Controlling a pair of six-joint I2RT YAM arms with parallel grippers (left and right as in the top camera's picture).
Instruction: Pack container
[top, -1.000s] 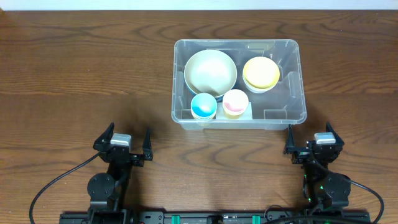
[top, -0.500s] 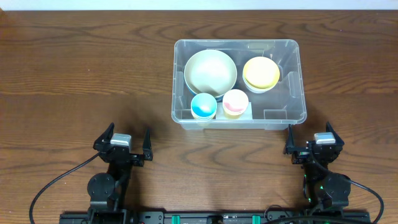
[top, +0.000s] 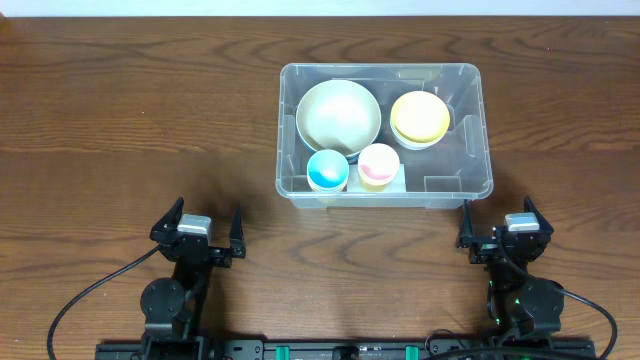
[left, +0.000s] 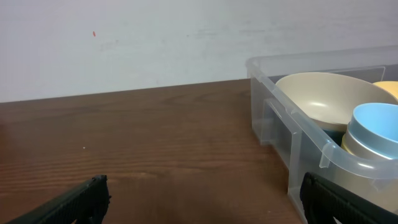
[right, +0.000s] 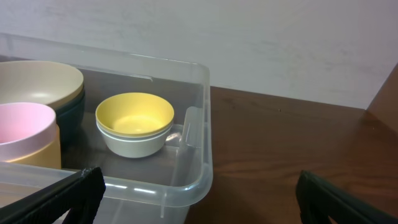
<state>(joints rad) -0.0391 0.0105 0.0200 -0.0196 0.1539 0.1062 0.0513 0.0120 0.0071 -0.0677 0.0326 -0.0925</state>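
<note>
Container is holding bowls and cups | your left gripper is resting, jaws spread, empty | right gripper too

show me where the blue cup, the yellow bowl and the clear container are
blue cup (top: 327, 171), overhead view, on the middle of its inside.
yellow bowl (top: 420, 115), overhead view, on the middle of its inside.
container (top: 380, 68), overhead view, on its far rim.

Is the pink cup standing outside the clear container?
No, the pink cup stands inside the container, beside the blue cup.
</note>
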